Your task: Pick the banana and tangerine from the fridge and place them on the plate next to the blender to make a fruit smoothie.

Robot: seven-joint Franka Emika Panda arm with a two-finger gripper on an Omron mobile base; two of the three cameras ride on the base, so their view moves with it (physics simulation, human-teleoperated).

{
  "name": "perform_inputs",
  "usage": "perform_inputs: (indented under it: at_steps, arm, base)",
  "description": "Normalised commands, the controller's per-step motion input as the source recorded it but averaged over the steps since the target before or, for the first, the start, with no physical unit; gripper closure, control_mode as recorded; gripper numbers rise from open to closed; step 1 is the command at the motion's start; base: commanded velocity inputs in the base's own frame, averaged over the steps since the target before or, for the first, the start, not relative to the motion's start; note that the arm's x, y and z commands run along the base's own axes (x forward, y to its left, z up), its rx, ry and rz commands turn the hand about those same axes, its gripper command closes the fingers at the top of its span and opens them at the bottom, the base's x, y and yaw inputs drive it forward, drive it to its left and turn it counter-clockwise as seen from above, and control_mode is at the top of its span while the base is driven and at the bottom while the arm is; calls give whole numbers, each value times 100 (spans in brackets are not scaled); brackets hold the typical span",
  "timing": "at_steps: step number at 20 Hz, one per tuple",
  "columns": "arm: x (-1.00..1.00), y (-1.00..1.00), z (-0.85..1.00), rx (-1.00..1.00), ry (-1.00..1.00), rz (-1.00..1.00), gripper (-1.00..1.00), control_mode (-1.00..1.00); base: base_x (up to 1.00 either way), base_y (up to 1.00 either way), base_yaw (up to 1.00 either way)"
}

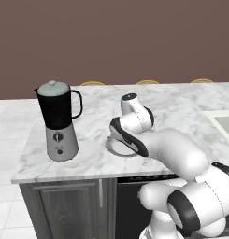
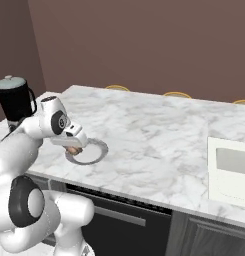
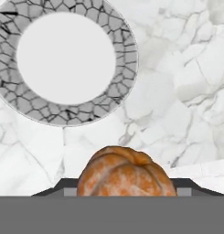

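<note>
My gripper (image 2: 73, 147) hangs just above the marble counter, shut on the tangerine (image 3: 126, 174), a round orange ball with pale mottling. The tangerine (image 2: 74, 149) is held beside the plate (image 2: 96, 149). In the hand view the plate (image 3: 45, 114) lies beyond the fruit, with a crackled grey rim and a bare white centre. The blender (image 1: 58, 122), a black jar on a silver base, stands left of the plate (image 1: 115, 150), which my arm partly covers. The banana and the fridge are out of view.
A white sink basin (image 2: 232, 170) is set into the counter at the right. Yellow stool tops (image 1: 147, 82) line the counter's far edge. The counter's front edge (image 1: 88, 175) runs close below the plate, with dark cabinets underneath.
</note>
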Motion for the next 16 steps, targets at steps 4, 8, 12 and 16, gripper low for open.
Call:
perform_inputs:
  at_steps: [4,8,12,16]
  arm:
    - [55,0,-10,7,0,4,100,-100]
    - [54,0,-26,3,3,2,100,-100]
    - [53,0,-48,0,9,2,100,-100]
    - [51,0,-45,0,10,1,100,-100]
  base:
    - [0,0,0]
    - [0,0,0]
    - [0,0,0]
    - [0,0,0]
